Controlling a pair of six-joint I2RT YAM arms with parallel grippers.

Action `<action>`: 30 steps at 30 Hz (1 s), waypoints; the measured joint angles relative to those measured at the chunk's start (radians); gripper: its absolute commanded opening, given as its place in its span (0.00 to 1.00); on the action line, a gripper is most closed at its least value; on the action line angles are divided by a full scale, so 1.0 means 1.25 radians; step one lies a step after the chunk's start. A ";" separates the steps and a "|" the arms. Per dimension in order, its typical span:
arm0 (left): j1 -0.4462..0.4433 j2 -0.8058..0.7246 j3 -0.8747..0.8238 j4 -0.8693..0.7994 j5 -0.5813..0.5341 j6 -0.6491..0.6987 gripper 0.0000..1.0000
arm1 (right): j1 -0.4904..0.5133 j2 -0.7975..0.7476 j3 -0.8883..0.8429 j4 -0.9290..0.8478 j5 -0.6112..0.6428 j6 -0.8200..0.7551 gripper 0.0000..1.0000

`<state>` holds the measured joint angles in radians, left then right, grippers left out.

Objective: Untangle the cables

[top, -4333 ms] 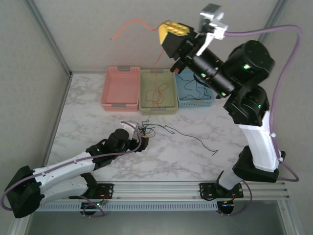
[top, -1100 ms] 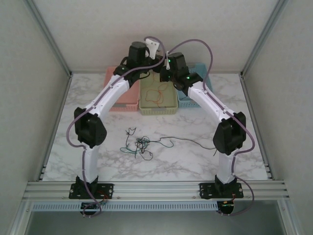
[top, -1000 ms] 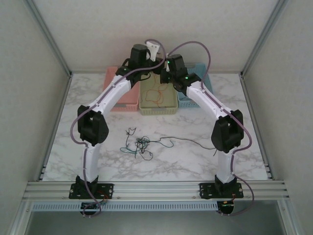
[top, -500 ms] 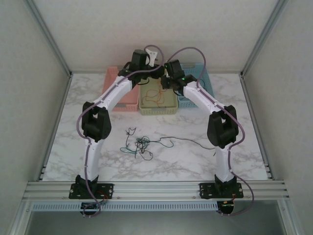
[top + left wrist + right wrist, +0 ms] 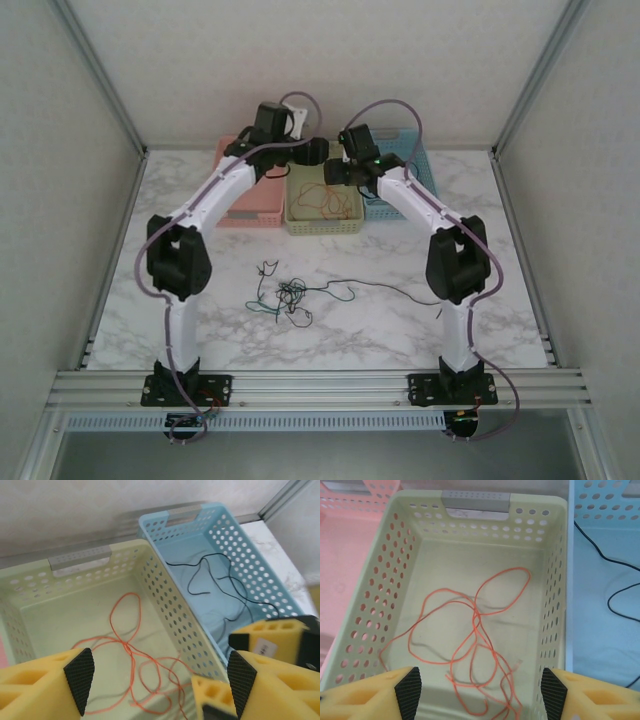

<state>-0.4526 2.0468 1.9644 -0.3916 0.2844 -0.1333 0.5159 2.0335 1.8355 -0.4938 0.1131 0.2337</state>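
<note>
A tangle of thin black and green cables (image 5: 287, 295) lies mid-table, and one black cable (image 5: 390, 288) trails off to the right. Red cable (image 5: 480, 635) lies loose in the green basket (image 5: 476, 506), also seen as red cable (image 5: 132, 650) in the left wrist view. Black cable (image 5: 220, 582) rests in the blue basket (image 5: 200, 520). My left gripper (image 5: 160, 680) hangs open over the green basket (image 5: 80, 560), holding nothing. My right gripper (image 5: 480, 692) is open above the same basket, empty. Both grippers, left (image 5: 318, 152) and right (image 5: 333, 175), meet over the green basket (image 5: 323, 225).
A pink basket (image 5: 250, 195) stands left of the green one, and the blue basket (image 5: 400, 185) stands to its right, all against the back wall. A yellow finger of the right gripper (image 5: 270, 635) crowds close beside my left one. Metal frame posts border the table.
The red cable that my right gripper held high earlier now lies in the green basket. Both arms have come to reach over the baskets, and in the last second the left wrist drew back a little to the left.
</note>
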 measured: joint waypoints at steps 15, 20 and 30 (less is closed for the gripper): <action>0.002 -0.786 -0.531 0.016 -0.129 -0.100 0.80 | 0.045 -0.391 -0.345 -0.075 -0.154 -0.006 0.60; 0.002 -0.981 -0.705 -0.084 -0.121 -0.169 0.80 | 0.086 -0.391 -0.456 -0.155 -0.154 -0.001 0.55; 0.002 -1.173 -0.858 -0.220 -0.106 -0.259 0.81 | 0.221 -0.340 -0.542 -0.204 -0.102 0.039 0.49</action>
<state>-0.4496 0.5804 0.8917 -0.6666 0.1516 -0.4572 0.7921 1.6089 1.1576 -0.7486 -0.0143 0.2821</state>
